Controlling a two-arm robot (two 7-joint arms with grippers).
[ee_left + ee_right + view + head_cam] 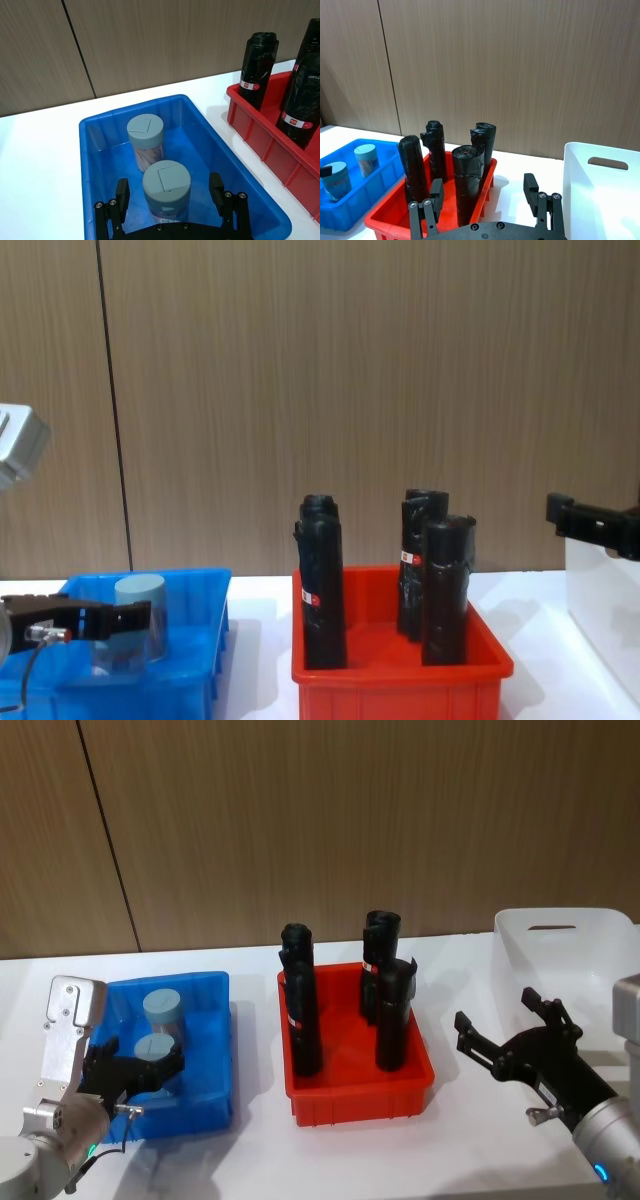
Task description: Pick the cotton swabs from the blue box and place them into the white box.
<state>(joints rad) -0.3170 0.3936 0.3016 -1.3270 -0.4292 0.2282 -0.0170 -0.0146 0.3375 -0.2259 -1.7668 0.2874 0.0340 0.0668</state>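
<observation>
- Counter [250, 1160]: white surface carrying three bins in a row, with a wood-panelled wall [300, 820] behind.
- Bin at the robot's left: the blue box [222, 1060], shallow, with a flared rim. It holds the cotton swabs as two clear jars with pale lids, both upright.
- Jar positions: the nearer jar [166, 182] stands toward the robot. The farther jar [145, 132] stands just behind it, toward the wall, with a small gap between them.
- Left tool [169, 190]: lowered into the blue box, its fingers [122, 192] spread apart, one on each side of the nearer jar. The left wrist view shows a gap between each finger and the jar, so the jar is bracketed but not clamped.
- Middle bin: the red bin [360, 1095], just beside the blue box. It holds four tall black cylinders [303, 1010] with red-white labels, all upright.
- Bin at the robot's right: the white box [520, 975], with tall walls and an oval handle cutout near the rim, set apart from the red bin.
- Right tool [497, 1010]: hangs above the bare counter between the red bin and the white box, with its fingers spread wide apart.
</observation>
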